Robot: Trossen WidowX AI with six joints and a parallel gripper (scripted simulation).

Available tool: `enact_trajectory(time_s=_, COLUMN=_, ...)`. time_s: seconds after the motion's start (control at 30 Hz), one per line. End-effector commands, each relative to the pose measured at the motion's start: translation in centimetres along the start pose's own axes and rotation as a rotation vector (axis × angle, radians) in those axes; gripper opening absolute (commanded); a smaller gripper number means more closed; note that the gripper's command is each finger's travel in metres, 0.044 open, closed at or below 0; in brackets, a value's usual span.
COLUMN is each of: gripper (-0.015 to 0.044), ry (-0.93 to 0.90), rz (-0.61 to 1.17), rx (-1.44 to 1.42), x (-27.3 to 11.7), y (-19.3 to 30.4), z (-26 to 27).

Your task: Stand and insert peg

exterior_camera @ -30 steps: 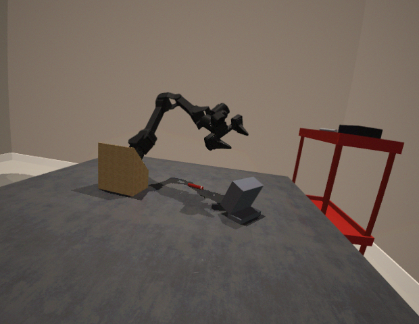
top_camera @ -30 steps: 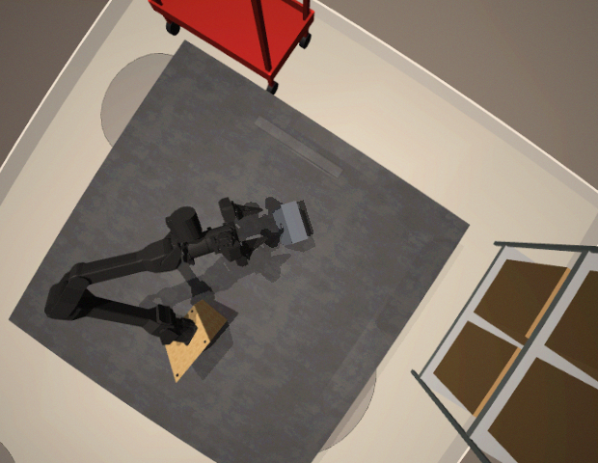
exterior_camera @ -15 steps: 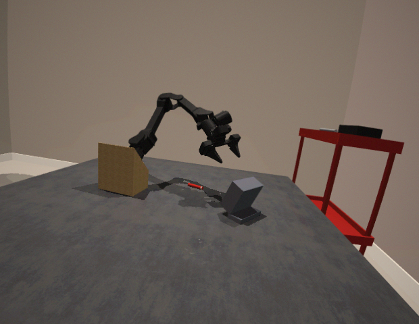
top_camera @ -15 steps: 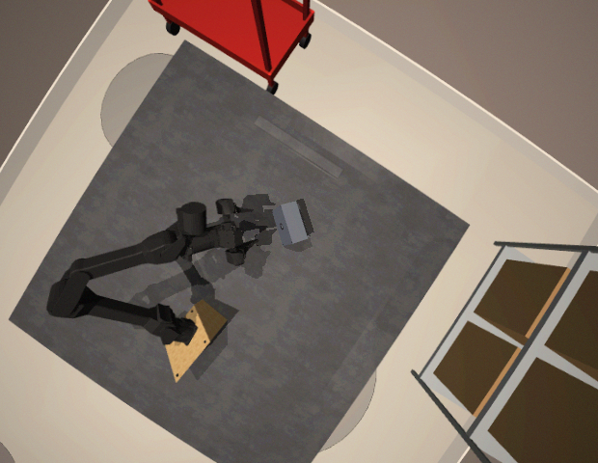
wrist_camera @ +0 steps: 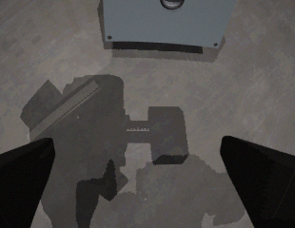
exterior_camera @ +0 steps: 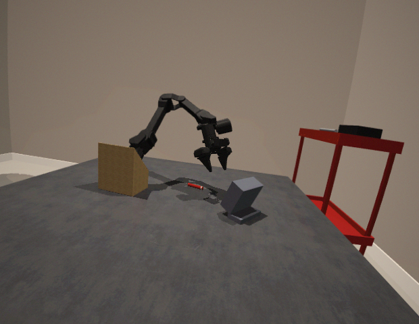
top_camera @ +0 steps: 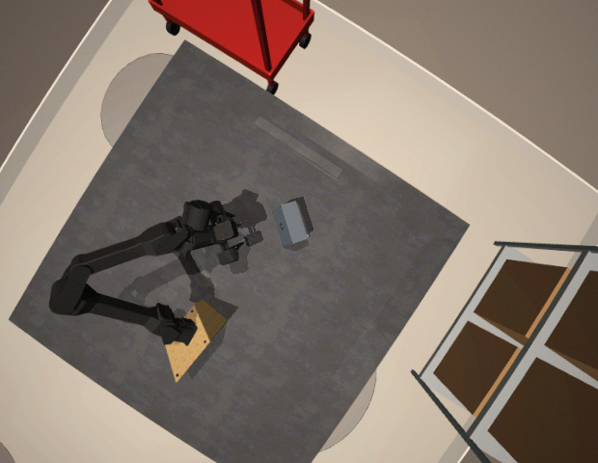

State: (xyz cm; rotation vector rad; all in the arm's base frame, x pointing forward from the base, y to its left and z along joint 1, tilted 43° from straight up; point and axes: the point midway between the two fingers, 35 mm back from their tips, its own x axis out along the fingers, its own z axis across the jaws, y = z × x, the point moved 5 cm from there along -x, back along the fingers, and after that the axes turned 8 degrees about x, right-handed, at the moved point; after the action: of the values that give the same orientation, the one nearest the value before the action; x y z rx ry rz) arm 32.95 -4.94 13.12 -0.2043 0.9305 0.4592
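Note:
The red peg (exterior_camera: 194, 185) lies on its side on the table (exterior_camera: 188, 251), with its white band near the right end in the exterior view. The arm hides it in the top view, and it is not in the wrist view. The grey-blue block with the sloped panel (top_camera: 285, 231) (wrist_camera: 138, 26) stands beyond the gripper; its hole (top_camera: 282, 226) (wrist_camera: 171, 4) is a dark round opening, cut by the top edge of the wrist view. My gripper (exterior_camera: 217, 170) (wrist_camera: 139, 147) is open and empty, pointing down above the table between the peg and the block.
A wooden wedge (top_camera: 195, 343) (exterior_camera: 115, 169) stands beside the arm's base. A flat grey strip (top_camera: 299, 148) lies toward the table edge near the red cart (top_camera: 230, 30) (exterior_camera: 355, 141). A shelf unit (top_camera: 529, 343) stands off the table.

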Motion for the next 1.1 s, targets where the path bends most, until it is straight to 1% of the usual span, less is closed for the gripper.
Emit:
enact_trajectory(time_s=0.0, gripper=0.044, ry=0.01, rz=0.094, rx=-0.069, x=0.2, y=1.5, z=0.1)
enact_trajectory(time_s=0.5, gripper=0.044, ry=-0.025, rz=0.495, rx=-0.322, x=-0.7, y=7.7, z=0.5)
enact_trajectory(time_s=0.7, gripper=0.044, ry=-0.03, rz=0.512, rx=-0.331, x=-0.6, y=8.0, z=0.6)
enact_trajectory(time_s=1.07, gripper=0.044, ry=-0.028, rz=0.512, rx=-0.332, x=1.0, y=8.7, z=0.6)
